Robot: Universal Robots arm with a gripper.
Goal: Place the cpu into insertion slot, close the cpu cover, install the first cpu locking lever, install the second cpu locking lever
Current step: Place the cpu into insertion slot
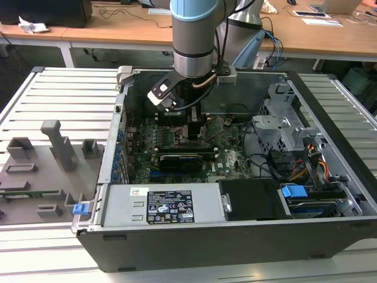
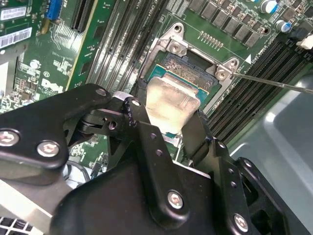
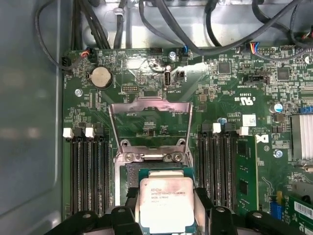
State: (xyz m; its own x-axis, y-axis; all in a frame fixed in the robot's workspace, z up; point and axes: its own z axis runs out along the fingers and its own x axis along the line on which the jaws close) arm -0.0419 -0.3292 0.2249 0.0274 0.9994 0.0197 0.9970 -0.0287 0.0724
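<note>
**Exterior view first, then the wrists: chip going into its socket**

Exterior view: the arm reaches down into the open computer case, with its gripper low over the motherboard. A white sticker on the power supply box carries print that I leave unread.

Second wrist view: the gripper is clamped on the cpu by two opposite edges. The chip is silvery side up, right over the socket. A thin wire lever stands free beside it.

First wrist view: the cpu has small print on its lid and sits between the fingers at the socket. Whether it touches the socket I cannot tell. The cpu cover stands swung open on its hinge next to the socket. By my reading the first step is in hand, and seating calls for the chip to lie square and flat in the socket.
</note>
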